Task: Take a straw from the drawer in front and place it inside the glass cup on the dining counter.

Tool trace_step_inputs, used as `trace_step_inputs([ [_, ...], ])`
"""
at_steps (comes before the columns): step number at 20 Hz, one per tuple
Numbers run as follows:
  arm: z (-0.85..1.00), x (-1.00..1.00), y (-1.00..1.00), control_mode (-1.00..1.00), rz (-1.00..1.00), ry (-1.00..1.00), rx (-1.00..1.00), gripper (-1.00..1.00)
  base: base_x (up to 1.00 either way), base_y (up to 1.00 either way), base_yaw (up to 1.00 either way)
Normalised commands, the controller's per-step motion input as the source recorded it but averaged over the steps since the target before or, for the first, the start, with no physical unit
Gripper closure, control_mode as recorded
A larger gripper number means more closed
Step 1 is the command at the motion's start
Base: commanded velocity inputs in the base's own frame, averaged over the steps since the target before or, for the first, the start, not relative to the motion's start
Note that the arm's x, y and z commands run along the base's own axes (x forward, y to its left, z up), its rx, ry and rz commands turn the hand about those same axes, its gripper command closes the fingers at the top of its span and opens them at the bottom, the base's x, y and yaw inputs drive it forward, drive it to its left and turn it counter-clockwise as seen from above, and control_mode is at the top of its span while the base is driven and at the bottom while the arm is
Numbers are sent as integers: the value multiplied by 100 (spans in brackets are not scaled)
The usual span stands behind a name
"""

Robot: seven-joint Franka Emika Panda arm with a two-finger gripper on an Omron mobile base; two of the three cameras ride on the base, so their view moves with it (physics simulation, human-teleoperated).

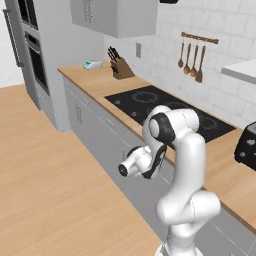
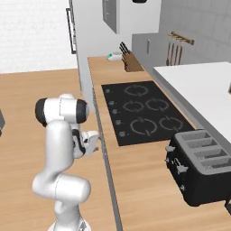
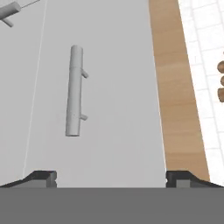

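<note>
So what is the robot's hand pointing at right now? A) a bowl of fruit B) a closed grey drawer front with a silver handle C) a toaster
B: in the hand view the open hand faces the flat grey drawer front, its bar handle untouched ahead.

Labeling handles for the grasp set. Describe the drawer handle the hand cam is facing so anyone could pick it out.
Start at the wooden counter with the black cooktop; the pale-grey fronts run below its edge. The handle is a slim silver bar on two short posts, centred on the drawer front that the open gripper faces. Another bar shows only at the corner of the hand view, beyond a seam.
</note>
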Motion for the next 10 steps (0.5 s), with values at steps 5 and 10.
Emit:
trace_step_inputs([
  [5,-31,53,-23,-100,3,0,0,-100,0,0,0],
  [10,-32,57,-11,-100,0,0,0,-100,0,0,0],
])
